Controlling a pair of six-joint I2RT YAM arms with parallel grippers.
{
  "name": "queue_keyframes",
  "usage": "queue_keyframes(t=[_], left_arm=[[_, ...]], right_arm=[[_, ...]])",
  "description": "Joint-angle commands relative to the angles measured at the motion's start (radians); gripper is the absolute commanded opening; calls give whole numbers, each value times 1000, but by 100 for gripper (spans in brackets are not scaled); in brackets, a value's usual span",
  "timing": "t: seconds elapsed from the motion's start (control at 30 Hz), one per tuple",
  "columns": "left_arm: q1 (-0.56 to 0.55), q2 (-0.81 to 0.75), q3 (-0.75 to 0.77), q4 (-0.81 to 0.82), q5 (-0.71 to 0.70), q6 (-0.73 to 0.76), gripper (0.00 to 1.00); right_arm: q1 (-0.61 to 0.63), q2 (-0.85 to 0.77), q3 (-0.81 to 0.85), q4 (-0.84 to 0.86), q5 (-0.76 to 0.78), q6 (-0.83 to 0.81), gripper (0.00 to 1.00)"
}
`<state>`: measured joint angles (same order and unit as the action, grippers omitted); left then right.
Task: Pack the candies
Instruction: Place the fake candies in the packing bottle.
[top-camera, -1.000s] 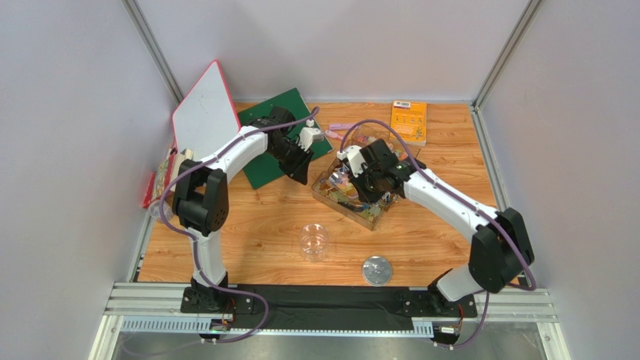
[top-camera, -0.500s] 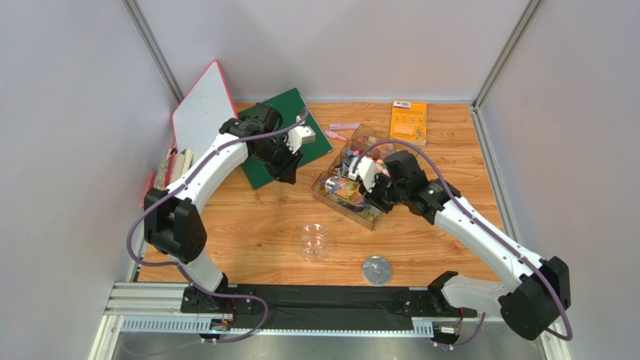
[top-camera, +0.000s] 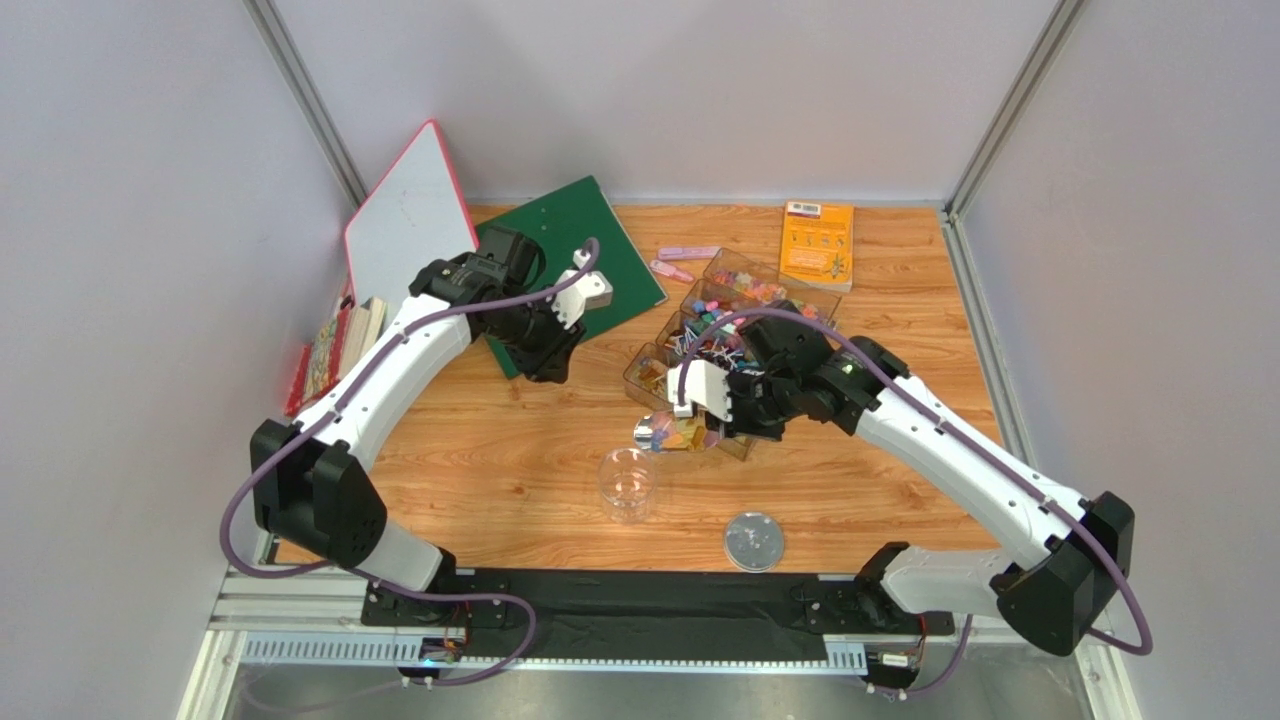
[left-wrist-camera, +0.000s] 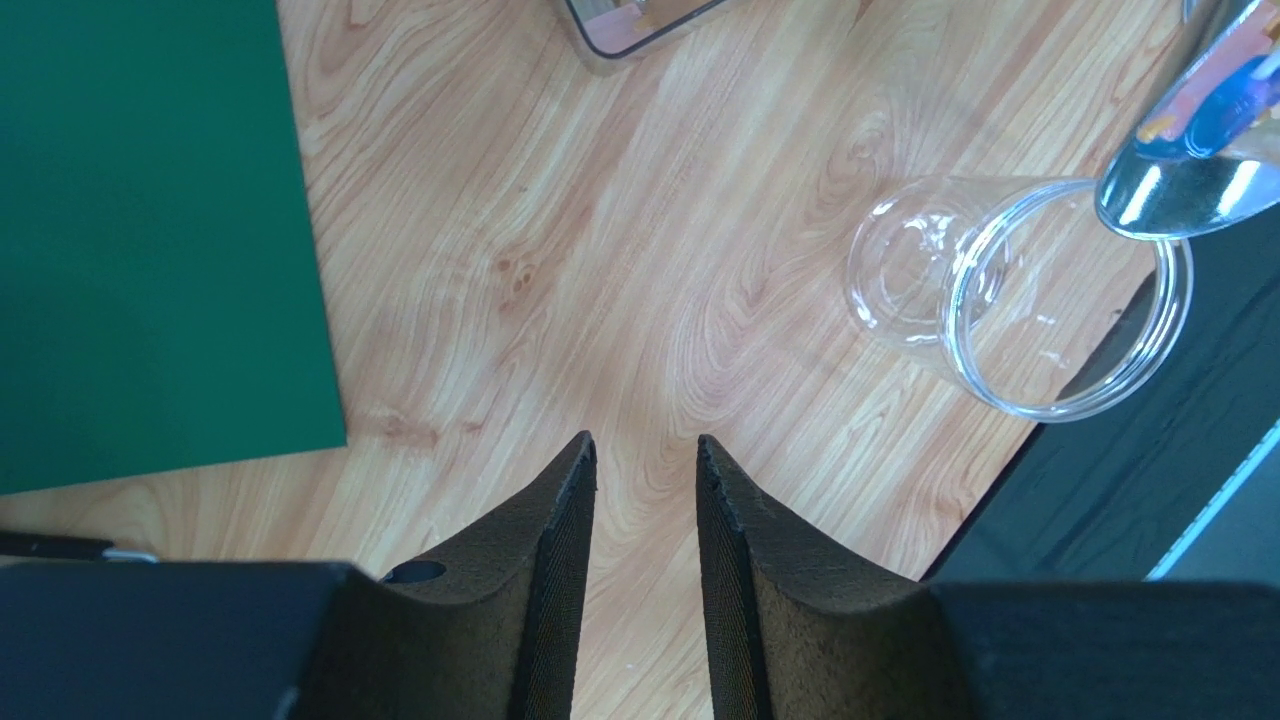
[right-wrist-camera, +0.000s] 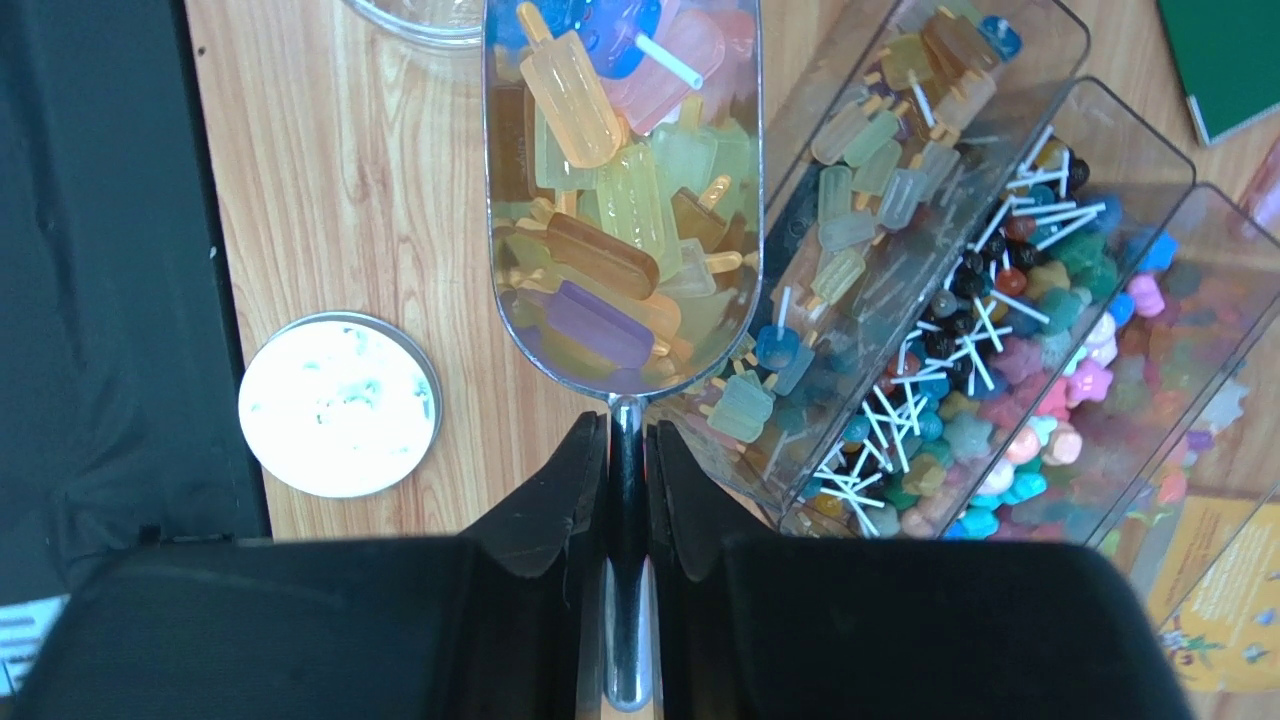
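The right tool is clamped on the handle of a metal scoop; the scoop, heaped with pastel candies, is held just beside the clear divided tray holding more sweets, its tip near a clear cup; the left tool, jaws apart and holding nothing, hovers above the wooden worktop beside a green mat.

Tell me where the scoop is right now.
Centre of the top view: the scoop, full of candies, is held by the right claw between the clear tray and the empty jar, its tip at the jar's rim.
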<state>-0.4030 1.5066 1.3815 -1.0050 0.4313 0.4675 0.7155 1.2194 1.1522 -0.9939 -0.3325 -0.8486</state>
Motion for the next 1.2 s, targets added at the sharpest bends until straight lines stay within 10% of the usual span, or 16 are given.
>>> queue_keyframes(t=[0.0,1.17], left_arm=[[9,-62,-32,26,-28,28,38],[35,-149,-121,92,6,-4,38]], right_arm=[[53,32,96,-86,42,-101,0],[366,273,394,-382,498,-155,0]])
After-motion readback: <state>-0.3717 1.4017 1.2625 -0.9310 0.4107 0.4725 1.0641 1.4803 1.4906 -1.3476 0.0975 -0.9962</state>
